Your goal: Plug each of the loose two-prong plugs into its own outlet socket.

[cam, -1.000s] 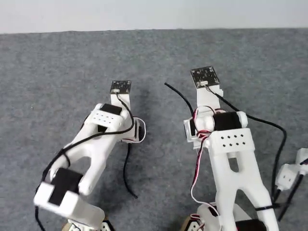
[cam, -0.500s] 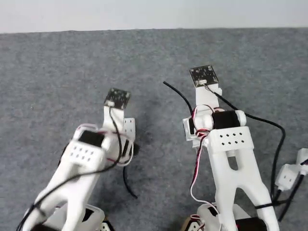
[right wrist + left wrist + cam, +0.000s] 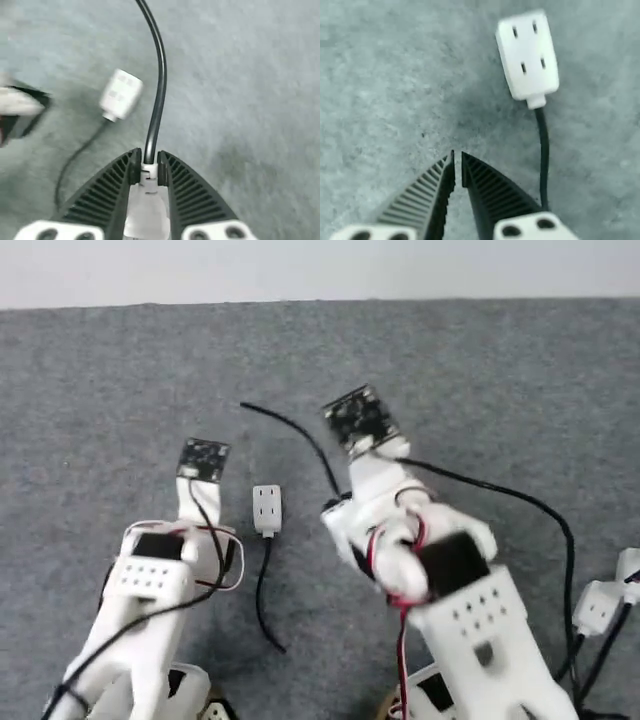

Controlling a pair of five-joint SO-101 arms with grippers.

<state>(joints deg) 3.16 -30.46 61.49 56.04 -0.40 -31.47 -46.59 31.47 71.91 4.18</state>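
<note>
Overhead: grey carpeted tabletop (image 3: pixel 100 370) with 2 white arms side by side. Left arm (image 3: pixel 150 580) at the near left, right arm (image 3: pixel 440 570) at the near right, angled toward the middle.

Between the 2 arms, flat on the tabletop: white socket (image 3: pixel 266 509), just beside the left arm's wrist. In the left wrist view, socket (image 3: pixel 527 55) lies face up with 4 slots in 2 pairs, all unfilled. Thin black socket cord (image 3: pixel 262 590) trails from its near end toward the arm bases and ends loose on the carpet.

Left jaws: pressed nearly together, only a thin slit between the tips, pinching nothing. Hang over bare carpet beside the socket cord (image 3: pixel 543 150), short of the socket and not touching it.

Right jaws: clamped on a white plug (image 3: pixel 145 205), tips gripping its narrow neck where the black plug cord (image 3: pixel 159 75) leaves it. Plug held above the carpet, apart from the socket (image 3: pixel 120 94), prongs hidden. In the overhead view, plug cord (image 3: pixel 300 435) arcs out from under the right wrist toward the far left, free end on the carpet beyond the socket.

At the right edge of the overhead view: 2 small white blocks (image 3: pixel 598 606) on black cables; cannot tell what kind.
</note>
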